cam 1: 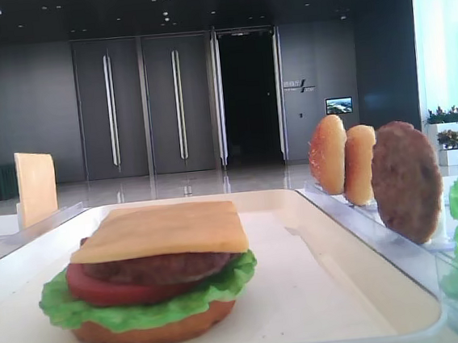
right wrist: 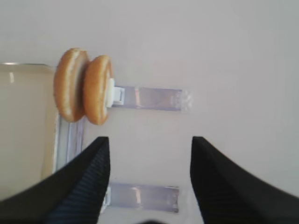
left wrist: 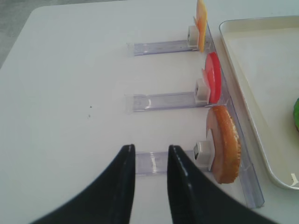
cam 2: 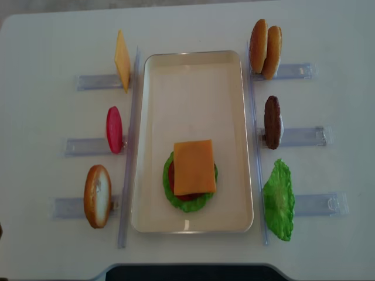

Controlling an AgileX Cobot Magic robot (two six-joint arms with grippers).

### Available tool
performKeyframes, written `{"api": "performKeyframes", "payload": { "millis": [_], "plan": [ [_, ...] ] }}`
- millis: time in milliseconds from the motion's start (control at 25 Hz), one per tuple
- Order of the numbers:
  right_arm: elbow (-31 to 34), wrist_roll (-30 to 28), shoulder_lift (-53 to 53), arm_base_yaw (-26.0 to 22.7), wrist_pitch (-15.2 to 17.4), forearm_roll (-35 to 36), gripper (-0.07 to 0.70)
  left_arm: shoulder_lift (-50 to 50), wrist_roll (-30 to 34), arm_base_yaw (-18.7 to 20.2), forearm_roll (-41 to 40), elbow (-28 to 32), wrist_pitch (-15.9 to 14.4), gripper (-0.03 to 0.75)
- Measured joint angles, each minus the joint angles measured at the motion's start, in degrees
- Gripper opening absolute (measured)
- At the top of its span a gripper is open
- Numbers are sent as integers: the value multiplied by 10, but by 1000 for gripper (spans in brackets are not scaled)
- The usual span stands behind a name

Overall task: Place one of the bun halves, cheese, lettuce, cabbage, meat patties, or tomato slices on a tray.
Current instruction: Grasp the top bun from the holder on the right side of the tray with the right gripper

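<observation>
On the tray (cam 2: 233, 117) sits a half-built burger, cheese (cam 2: 194, 167) uppermost, so only a top is lacking. The bun halves (cam 2: 265, 48) stand on edge in a clear rack (cam 2: 293, 71) just right of the tray, easy to pinch. The right gripper (right wrist: 147, 179) hangs near them, jaws apart and empty; the left gripper (left wrist: 148, 184), left of the tray, is narrowly parted, holding nothing.

tray (cam 2: 234, 117) far half bare; racks (cam 2: 293, 136) with upright food flank both sides.

You see a cream tray (cam 2: 234, 117) on a white surface (cam 2: 47, 47): yellow-orange cheese (cam 2: 194, 167), green lettuce (cam 2: 170, 187), red tomato slice (cam 2: 114, 129), dark brown patty (cam 2: 272, 122), golden-brown buns (cam 2: 265, 48).
</observation>
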State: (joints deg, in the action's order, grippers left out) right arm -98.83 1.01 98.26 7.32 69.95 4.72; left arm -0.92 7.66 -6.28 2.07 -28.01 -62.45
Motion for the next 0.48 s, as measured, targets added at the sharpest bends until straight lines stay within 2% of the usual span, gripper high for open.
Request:
{"api": "performKeyframes", "payload": {
  "millis": [360, 480],
  "plan": [
    [0, 54, 0, 102, 0, -1, 400, 0, 0, 0, 0, 0, 0, 181],
    [0, 66, 0, 124, -17, -2, 400, 0, 0, 0, 0, 0, 0, 179]
  ]
}}
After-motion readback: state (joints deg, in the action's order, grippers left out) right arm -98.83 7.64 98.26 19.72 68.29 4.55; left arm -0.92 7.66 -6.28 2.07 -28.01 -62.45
